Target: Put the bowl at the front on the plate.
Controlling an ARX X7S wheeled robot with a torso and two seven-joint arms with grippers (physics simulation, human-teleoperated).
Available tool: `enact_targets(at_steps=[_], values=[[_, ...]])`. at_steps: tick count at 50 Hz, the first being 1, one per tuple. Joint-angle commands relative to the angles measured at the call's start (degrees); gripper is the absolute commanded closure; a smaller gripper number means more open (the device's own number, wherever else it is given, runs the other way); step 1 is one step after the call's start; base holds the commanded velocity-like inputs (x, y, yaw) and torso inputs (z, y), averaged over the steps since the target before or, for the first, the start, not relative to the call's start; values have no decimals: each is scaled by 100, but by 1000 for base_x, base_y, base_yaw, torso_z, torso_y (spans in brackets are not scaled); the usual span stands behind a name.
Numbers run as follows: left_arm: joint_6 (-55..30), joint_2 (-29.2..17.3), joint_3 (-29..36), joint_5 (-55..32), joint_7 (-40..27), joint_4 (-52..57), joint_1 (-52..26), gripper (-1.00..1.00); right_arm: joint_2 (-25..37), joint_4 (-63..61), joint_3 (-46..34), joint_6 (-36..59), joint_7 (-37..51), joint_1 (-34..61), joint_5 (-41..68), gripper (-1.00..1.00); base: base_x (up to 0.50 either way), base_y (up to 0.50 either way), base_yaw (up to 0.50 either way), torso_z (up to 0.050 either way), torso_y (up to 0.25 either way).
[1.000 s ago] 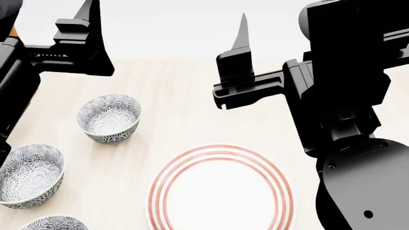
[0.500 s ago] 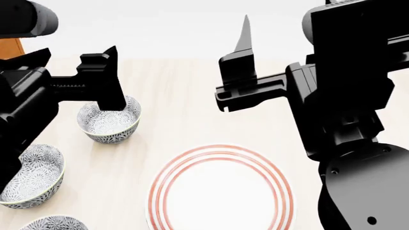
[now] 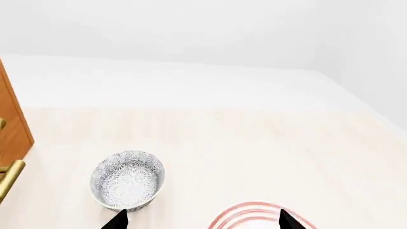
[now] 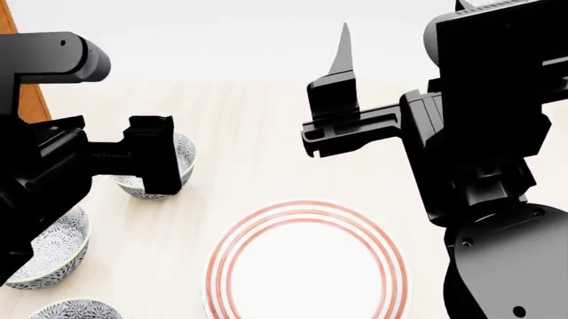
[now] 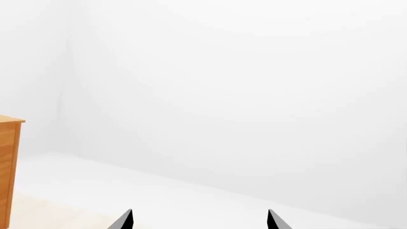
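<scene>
Three alike blue-grey patterned bowls stand in a row at the left of the head view. The bowl (image 4: 183,159) farthest forward is half hidden behind my left gripper (image 4: 158,163), which hangs open just above and beside it. In the left wrist view that bowl (image 3: 127,180) sits upright just ahead of one fingertip (image 3: 117,221), and the left gripper (image 3: 202,222) holds nothing. The red-ringed plate (image 4: 306,266) lies bare in the middle near me; its rim (image 3: 258,210) shows between the fingertips. My right gripper (image 4: 342,73) is raised, open and empty (image 5: 199,219).
A second bowl (image 4: 53,256) and a third bowl (image 4: 76,310) lie nearer me at the left edge. An orange-brown cabinet (image 4: 26,100) with a brass handle (image 3: 9,176) stands at the table's far left. The right arm (image 4: 488,166) looms over the table's right side.
My left gripper has come down and toward me from above the table's back edge, and now covers part of the farthest bowl. The right gripper has barely moved.
</scene>
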Motion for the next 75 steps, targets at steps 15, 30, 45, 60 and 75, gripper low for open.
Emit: enact_targets(at_steps=[15, 30, 45, 60, 75], values=[[307, -407, 614, -1391, -1293, -730, 136, -100, 44, -3, -20, -77, 42, -52, 50, -100, 0, 0, 0, 0, 0], [477, -575, 952, -1757, -1471, -877, 286, -100, 47, 25, -24, -144, 62, -82, 79, -100, 0, 0, 0, 0, 0], [718, -755, 1337, -2112, -1712, -847, 678, -100, 68, 4, -9, -131, 89, -69, 144, -100, 0, 0, 0, 0, 0], [914, -982, 1646, -2306, -1891, -963, 709, -100, 93, 8, -63, -93, 126, 22, 182, -100, 0, 0, 0, 0, 0], [1173, -1224, 2024, -2762, -2152, -1051, 822, -100, 117, -29, -87, -81, 176, 46, 219, -100, 0, 0, 0, 0, 0]])
